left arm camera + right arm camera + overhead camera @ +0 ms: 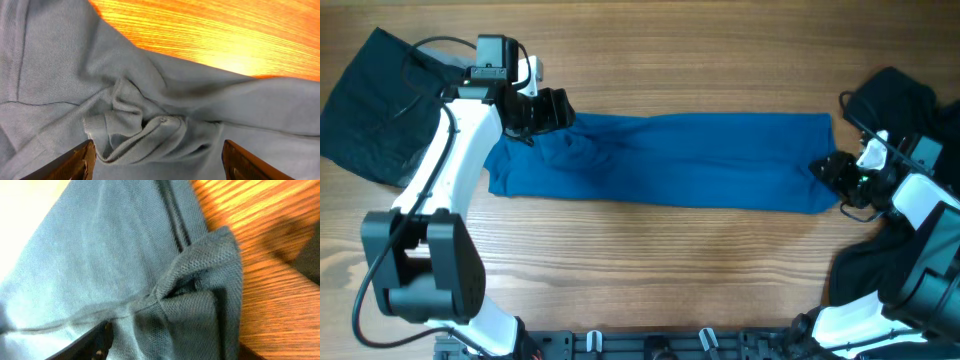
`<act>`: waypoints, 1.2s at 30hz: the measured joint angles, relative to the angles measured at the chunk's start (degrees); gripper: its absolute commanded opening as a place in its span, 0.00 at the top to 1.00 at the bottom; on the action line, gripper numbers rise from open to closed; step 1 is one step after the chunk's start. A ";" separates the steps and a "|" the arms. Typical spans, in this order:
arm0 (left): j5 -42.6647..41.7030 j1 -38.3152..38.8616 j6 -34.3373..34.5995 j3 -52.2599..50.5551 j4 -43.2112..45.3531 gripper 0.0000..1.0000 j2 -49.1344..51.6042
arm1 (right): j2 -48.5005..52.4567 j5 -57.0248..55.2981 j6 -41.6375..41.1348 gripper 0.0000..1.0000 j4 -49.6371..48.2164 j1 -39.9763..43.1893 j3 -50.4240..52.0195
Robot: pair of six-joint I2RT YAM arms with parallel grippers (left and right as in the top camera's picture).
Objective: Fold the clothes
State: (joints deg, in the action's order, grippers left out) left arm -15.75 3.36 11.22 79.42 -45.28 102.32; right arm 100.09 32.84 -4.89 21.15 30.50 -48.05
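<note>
The blue polo shirt (pixel 660 160) lies folded into a long strip across the middle of the table. My left gripper (pixel 548 110) is at the strip's upper left corner. In the left wrist view its jaws (pixel 157 150) are wide open, with the bunched collar fabric (pixel 135 130) between them. My right gripper (pixel 832 170) is at the strip's right end. In the right wrist view its jaws (pixel 175 340) stand apart around a bunched corner of the shirt (pixel 200 295); only the left finger shows clearly.
A black garment (pixel 375 100) lies at the table's far left, under the left arm. More black clothes (pixel 895 95) are piled at the right edge, and another dark piece (pixel 870 270) lies near the right arm's base. Bare wood runs along the front.
</note>
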 measured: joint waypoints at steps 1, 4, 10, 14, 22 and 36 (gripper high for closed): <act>-0.02 0.02 -0.22 0.04 -0.66 0.20 -0.70 | 0.37 0.39 0.02 0.85 -0.02 0.02 0.79; 0.00 0.02 -1.09 0.04 -2.32 0.21 -2.08 | 0.59 1.46 -0.02 0.96 -0.52 0.11 1.40; 1.51 -0.24 -3.65 0.04 -6.03 0.20 -7.76 | -0.59 2.21 0.04 0.96 12.83 4.59 -8.85; 2.27 -2.43 -3.67 0.04 -6.19 0.20 -15.54 | -5.31 2.32 3.23 0.96 25.00 5.20 -21.97; 2.38 -3.13 -3.67 0.04 -6.80 0.20 -20.37 | -6.99 -2.99 3.41 0.96 30.03 -21.42 -24.94; 2.40 -3.13 -3.67 0.04 -7.23 0.12 -20.37 | 2.29 -11.76 -6.88 0.33 20.13 -54.34 -24.41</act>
State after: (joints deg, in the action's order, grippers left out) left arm -13.34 0.23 7.55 79.46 -52.51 81.95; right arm 102.39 21.08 -11.77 41.28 -23.83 -72.47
